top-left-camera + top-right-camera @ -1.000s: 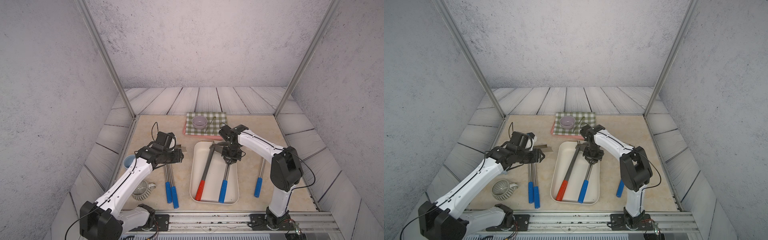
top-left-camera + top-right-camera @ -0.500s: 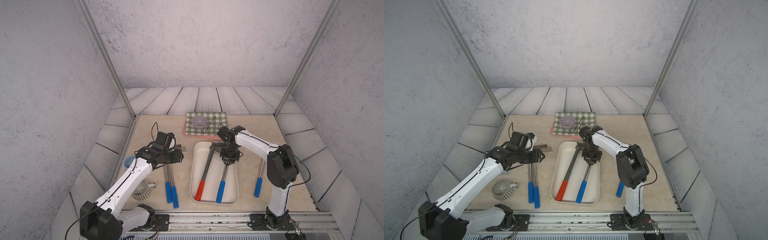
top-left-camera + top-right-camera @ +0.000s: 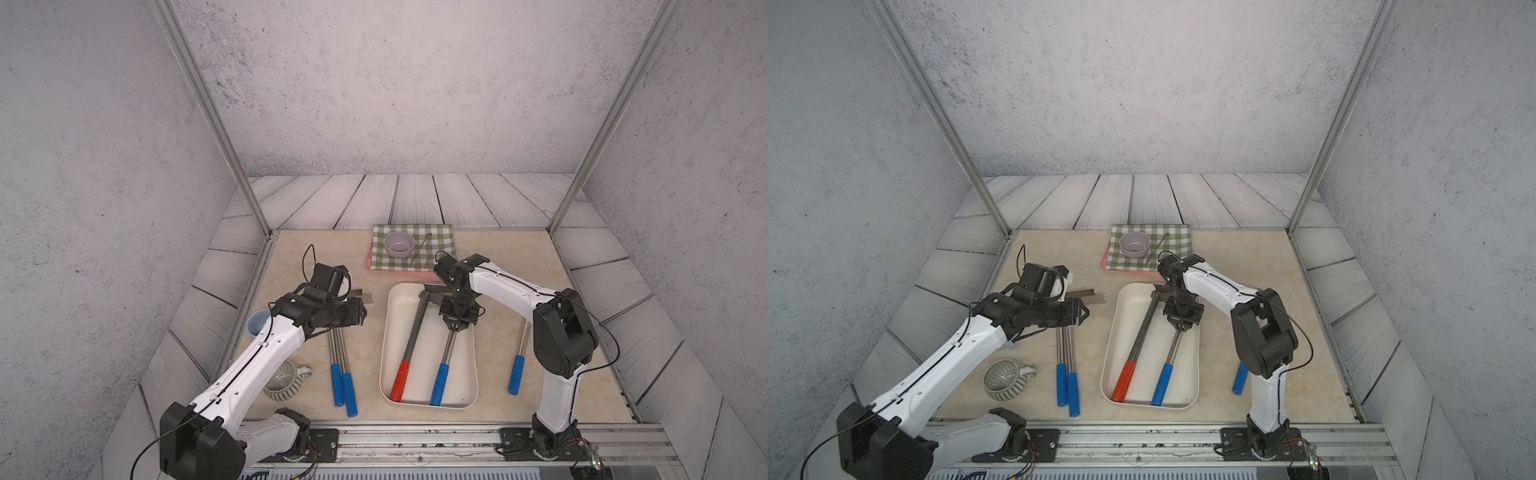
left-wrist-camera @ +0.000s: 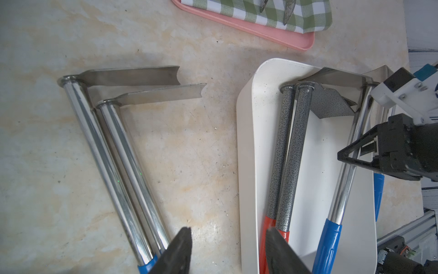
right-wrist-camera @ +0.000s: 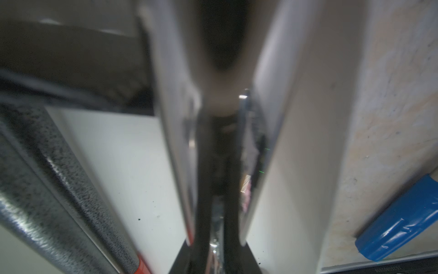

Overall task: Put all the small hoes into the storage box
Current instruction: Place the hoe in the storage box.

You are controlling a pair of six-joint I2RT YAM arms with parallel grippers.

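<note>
In both top views the right gripper (image 3: 457, 327) grasps the hoe (image 3: 445, 361) by its shaft inside the box (image 3: 385, 332), long axis back to front, blue grip nearest the base. In the left wrist view the left gripper (image 4: 227, 239) gapes empty, and the hoe's blade sits just beside the red hoe (image 4: 299, 142); we fear a snag on release. The right wrist view is blurred.

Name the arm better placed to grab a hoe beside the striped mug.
Left: the left gripper hovers, jaws open, at the pair of hoes; the right gripper is busy, jaws shut on a blue-handled hoe in the storage box.
</note>
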